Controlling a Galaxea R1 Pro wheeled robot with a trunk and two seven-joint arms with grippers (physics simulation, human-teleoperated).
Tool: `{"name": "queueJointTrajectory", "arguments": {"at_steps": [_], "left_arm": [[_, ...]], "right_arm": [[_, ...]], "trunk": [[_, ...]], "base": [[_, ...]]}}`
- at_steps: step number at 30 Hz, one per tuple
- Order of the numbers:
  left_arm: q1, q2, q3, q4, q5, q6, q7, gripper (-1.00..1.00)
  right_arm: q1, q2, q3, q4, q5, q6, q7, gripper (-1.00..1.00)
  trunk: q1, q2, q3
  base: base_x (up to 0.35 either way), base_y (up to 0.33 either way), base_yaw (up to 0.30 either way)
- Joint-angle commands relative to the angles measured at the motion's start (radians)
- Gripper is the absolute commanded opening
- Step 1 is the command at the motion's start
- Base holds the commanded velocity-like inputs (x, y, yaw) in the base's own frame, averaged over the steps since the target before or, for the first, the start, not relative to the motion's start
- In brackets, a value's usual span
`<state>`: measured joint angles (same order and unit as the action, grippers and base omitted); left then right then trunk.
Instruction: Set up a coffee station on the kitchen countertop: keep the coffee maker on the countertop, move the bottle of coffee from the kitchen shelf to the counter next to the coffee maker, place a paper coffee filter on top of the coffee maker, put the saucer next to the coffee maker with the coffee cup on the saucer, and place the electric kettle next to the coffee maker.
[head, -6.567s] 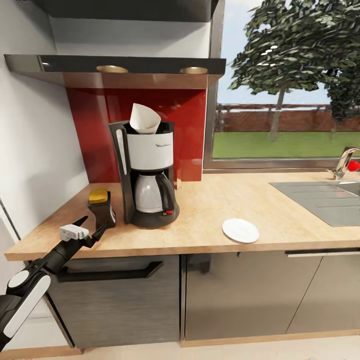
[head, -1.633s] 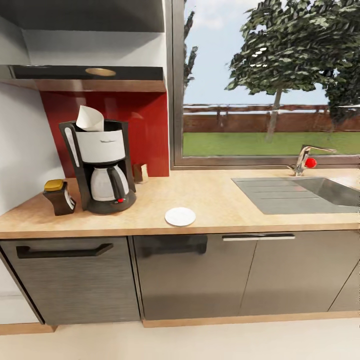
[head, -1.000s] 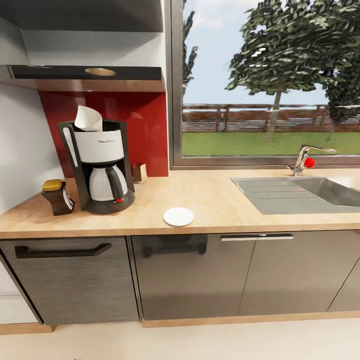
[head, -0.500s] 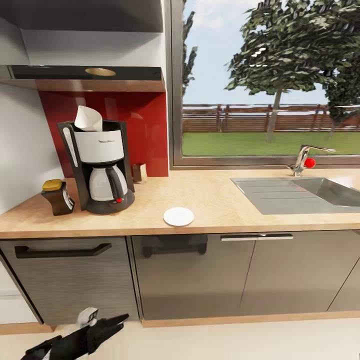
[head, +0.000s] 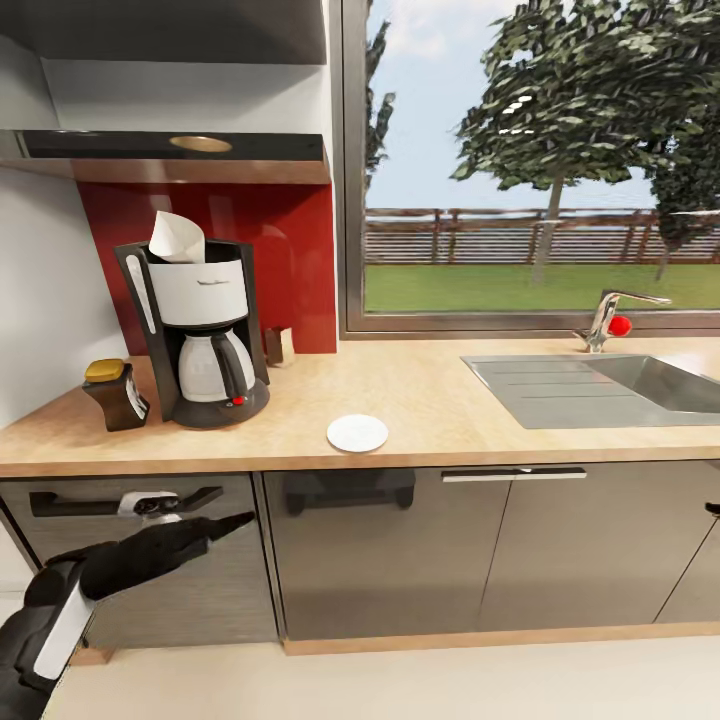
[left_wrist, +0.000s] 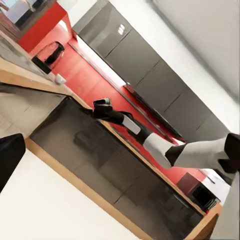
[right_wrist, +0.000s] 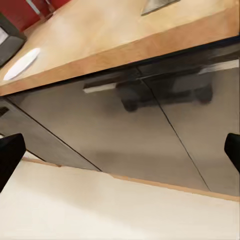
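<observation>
Head view: the coffee maker (head: 200, 335) stands upright on the wooden countertop (head: 450, 400) at the left, in front of the red backsplash (head: 290, 260). A white paper coffee filter (head: 177, 238) sits in its top, tilted and open upward. Just to its left, near the counter's end, stands the bottle of coffee (head: 117, 394) with a yellow cap (dark body, pale label). To the right of the coffee maker and nearer the counter's front edge lies the white saucer (head: 357, 433), apart from the machine and with nothing on it. A small brown item (head: 279, 346) stands at the back against the backsplash, just right of the coffee maker; what it is cannot be told. Far right are the steel sink (head: 610, 388) and a faucet (head: 607, 318) with a red knob, under the window.

The left gripper (head: 215, 524) shows at lower left, raised in front of the dark cabinet door below the counter, near its black handle (head: 60, 503); its fingers point right and are set wide apart, holding nothing. In the right wrist view, the right gripper's dark fingertips (right_wrist: 10, 157) sit at the two opposite edges, set wide apart and empty, facing the grey cabinet fronts (right_wrist: 150, 135) below the counter edge, with the saucer (right_wrist: 21, 64) visible on the countertop.
</observation>
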<state>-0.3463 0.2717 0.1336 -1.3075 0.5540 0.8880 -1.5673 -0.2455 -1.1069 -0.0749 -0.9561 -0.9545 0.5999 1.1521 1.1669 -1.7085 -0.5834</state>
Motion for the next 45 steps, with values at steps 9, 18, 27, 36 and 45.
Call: {"name": "queueJointTrajectory", "arguments": {"at_steps": [9, 18, 27, 36, 45], "left_arm": [[-0.243, -0.116, 0.066, 0.028, 0.008, 0.104, 0.184, 1.0], [-0.462, -0.143, 0.069, 0.258, 0.007, 0.105, 0.234, 1.0], [-0.532, -0.144, 0.069, 0.363, 0.007, 0.105, 0.385, 1.0], [-0.601, -0.18, 0.069, 0.52, 0.007, 0.104, 0.401, 1.0], [-0.612, -0.196, 0.075, 0.582, 0.006, 0.102, 0.407, 1.0]], "right_arm": [[-0.385, 0.16, -0.035, -0.29, -0.012, 0.377, -0.447, 1.0], [-0.601, 0.578, -0.029, -0.289, -0.011, 0.398, -0.801, 1.0], [-0.672, 0.872, -0.027, -0.288, -0.013, 0.398, -1.056, 1.0], [-0.707, 0.977, -0.029, -0.268, -0.041, 0.398, -1.187, 1.0], [-0.709, 1.044, -0.026, -0.19, -0.144, 0.397, -1.202, 1.0]], "trunk": [[0.0, -0.001, -0.001], [0.0, -0.001, -0.001], [0.0, -0.001, -0.001], [0.0, -0.001, -0.001], [0.0, -0.001, -0.001]], "base": [[0.0, 0.0, 0.0], [0.0, 0.0, 0.0], [0.0, 0.0, 0.0], [0.0, 0.0, 0.0], [0.0, 0.0, 0.0]]}}
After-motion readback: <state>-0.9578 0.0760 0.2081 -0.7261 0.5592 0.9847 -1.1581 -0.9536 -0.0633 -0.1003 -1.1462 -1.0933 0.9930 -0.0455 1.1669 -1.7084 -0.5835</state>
